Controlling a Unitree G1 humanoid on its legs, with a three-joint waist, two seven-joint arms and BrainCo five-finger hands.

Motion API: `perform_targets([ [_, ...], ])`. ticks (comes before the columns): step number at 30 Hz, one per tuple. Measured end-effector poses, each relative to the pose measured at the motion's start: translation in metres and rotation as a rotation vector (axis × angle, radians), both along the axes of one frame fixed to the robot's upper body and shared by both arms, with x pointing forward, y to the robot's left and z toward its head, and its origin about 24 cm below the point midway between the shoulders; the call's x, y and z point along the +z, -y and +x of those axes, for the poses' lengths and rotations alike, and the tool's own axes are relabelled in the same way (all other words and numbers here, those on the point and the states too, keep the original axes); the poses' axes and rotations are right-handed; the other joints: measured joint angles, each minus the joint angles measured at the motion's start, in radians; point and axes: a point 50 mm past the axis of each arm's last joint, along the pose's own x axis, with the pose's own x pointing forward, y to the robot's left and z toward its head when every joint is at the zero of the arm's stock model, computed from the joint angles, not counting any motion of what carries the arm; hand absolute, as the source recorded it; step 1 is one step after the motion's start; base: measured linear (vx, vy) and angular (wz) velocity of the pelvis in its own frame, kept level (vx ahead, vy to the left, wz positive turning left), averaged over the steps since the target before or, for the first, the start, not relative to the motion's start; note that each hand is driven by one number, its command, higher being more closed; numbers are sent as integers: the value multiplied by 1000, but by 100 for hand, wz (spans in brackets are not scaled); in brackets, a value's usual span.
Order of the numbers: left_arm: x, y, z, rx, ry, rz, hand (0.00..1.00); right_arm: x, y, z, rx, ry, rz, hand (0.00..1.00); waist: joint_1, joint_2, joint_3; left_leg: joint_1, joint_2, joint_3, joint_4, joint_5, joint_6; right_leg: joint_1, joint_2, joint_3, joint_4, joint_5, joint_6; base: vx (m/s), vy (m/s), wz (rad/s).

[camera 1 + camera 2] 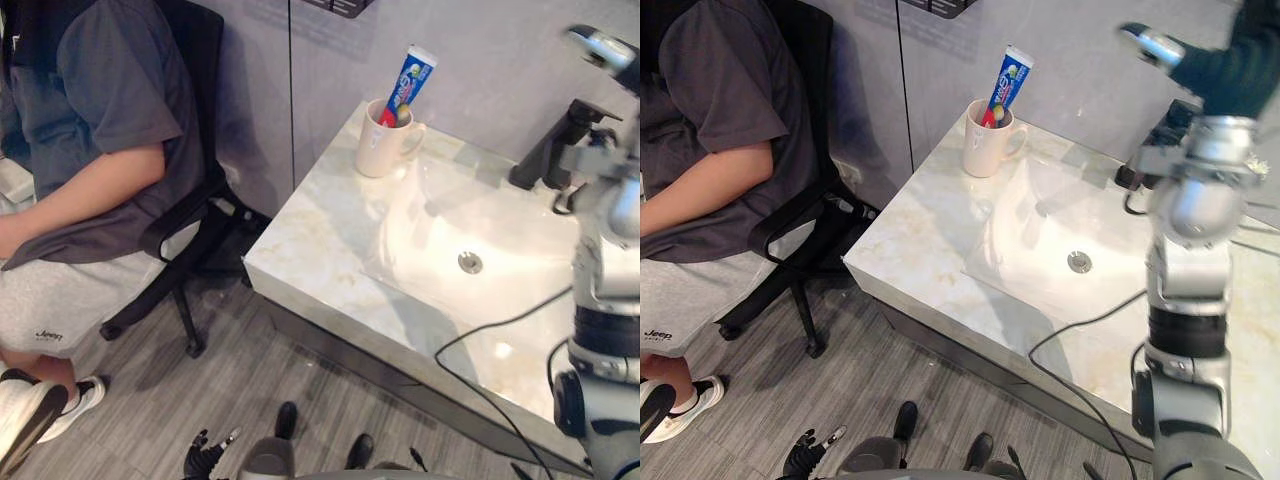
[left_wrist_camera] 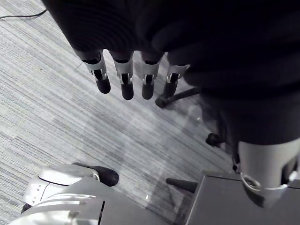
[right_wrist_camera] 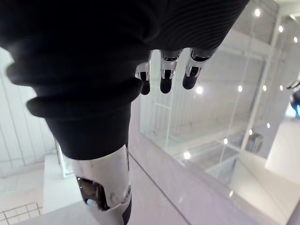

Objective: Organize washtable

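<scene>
Tidying the washtable: mug and tube parked at back corner

Left eye view: cream mug (image 1: 383, 140) stands upright on the marble table (image 1: 320, 250) at its far corner, just beside the basin (image 1: 470, 250); toothpaste tube (image 1: 410, 85) stands in it, leaning toward the wall. Black tap (image 1: 550, 150) behind basin. Person (image 1: 90, 170) sits on a black chair (image 1: 200, 220) near the table's edge.

Right eye view: right arm raised high over tap, right hand (image 1: 1150, 45) up top, nothing seen in it.

Left wrist view: left hand (image 2: 124, 77) hangs over grey floor (image 2: 51, 108), fingers straight, apart, empty.

Right wrist view: fingers straight, empty.

Judgement: fits tidied or yet-to-tidy. Keep any reach slow, clear of tap & person.
</scene>
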Motion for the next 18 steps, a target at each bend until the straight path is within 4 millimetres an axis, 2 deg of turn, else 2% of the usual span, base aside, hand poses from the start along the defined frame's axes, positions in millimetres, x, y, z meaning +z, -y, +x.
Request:
perform_targets([
  [1, -1, 0, -5, 5, -15, 0, 0, -7, 21, -17, -109, 4, 31, 0, -9, 0, -17, 0, 2, 18, 0, -7, 6, -8, 0, 13, 0, 0, 0, -24, 24, -29],
  [3, -4, 1, -10, 1, -42, -4, 0, -21, 46, -36, -247, -10, 96, 0, -32, 2, -37, 5, 3, 35, -1, -12, 10, -9, 0, 30, 0, 0, 1, 3, 14, -32],
  [5, -6, 1, -17, 12, -71, -9, 0, -48, 77, -59, -390, -51, 234, 0, -64, 7, -70, 9, 5, 53, -1, -17, 11, -18, 1, 49, 0, 1, 1, 3, 7, -34],
  [6, -7, 3, -19, 13, -79, -13, 0, -69, 93, -72, -456, -78, 337, 0, -78, 11, -87, 11, 6, 68, -1, -21, 10, -24, 1, 64, 0, 1, 2, 2, 5, -29],
  [7, -7, 3, -20, 15, -84, -15, 0, -80, 100, -78, -485, -89, 391, 0, -86, 14, -92, 13, 7, 71, -1, -21, 10, -24, 1, 67, -1, 2, 2, 7, 5, -31],
  [8, -8, 4, -19, 15, -83, -18, 0, -102, 110, -89, -534, -123, 489, 0, -101, 21, -98, 17, 8, 81, -1, -24, 10, -24, 2, 76, -2, 2, 2, -5, 3, -22],
  [10, -8, 5, -18, 15, -81, -23, 0, -139, 122, -104, -609, -225, 620, 0, -110, 35, -108, 24, 9, 92, -1, -29, 10, -24, 2, 88, -6, 4, 4, -11, 7, -26],
  [11, -8, 6, -16, 14, -78, -25, 0, -149, 125, -109, -627, -259, 653, 0, -111, 35, -108, 24, 9, 92, -2, -30, 11, -24, 1, 88, -6, 4, 4, -1, 9, -13],
  [12, -8, 6, -13, 12, -70, -28, 0, -171, 127, -117, -664, -336, 723, 0, -111, 46, -115, 25, 9, 93, -2, -30, 11, -24, 1, 87, -5, 4, 4, 0, 0, 0],
  [13, -8, 10, -10, 13, -66, -38, 0, -191, 126, -125, -694, -392, 797, 0, -112, 52, -124, 25, 9, 100, -2, -30, 12, -23, 0, 86, -5, 4, 4, 0, 0, 0],
  [14, -9, 12, -9, 14, -63, -44, 0, -201, 125, -128, -696, -408, 841, 0, -110, 56, -128, 26, 10, 102, -2, -31, 12, -22, 0, 86, -5, 4, 4, 0, 0, 0],
  [16, -9, 16, -8, 19, -60, -53, 0, -241, 117, -138, -693, -470, 1013, 0, -106, 64, -133, 45, 12, 106, -2, -36, 15, -3, 1, 84, -3, 2, 4, 0, 0, 0],
  [17, -9, 16, -8, 19, -59, -54, 0, -250, 114, -139, -690, -488, 1052, 0, -105, 65, -135, 48, 12, 108, -2, -38, 15, -1, 1, 84, -2, 1, 4, 9, 3, -4],
  [18, -10, 18, -7, 22, -58, -59, 0, -269, 107, -139, -668, -535, 1124, 0, -105, 66, -135, 55, 14, 115, -2, -42, 16, 4, 1, 84, 1, -4, 7, 5, 2, -8],
])
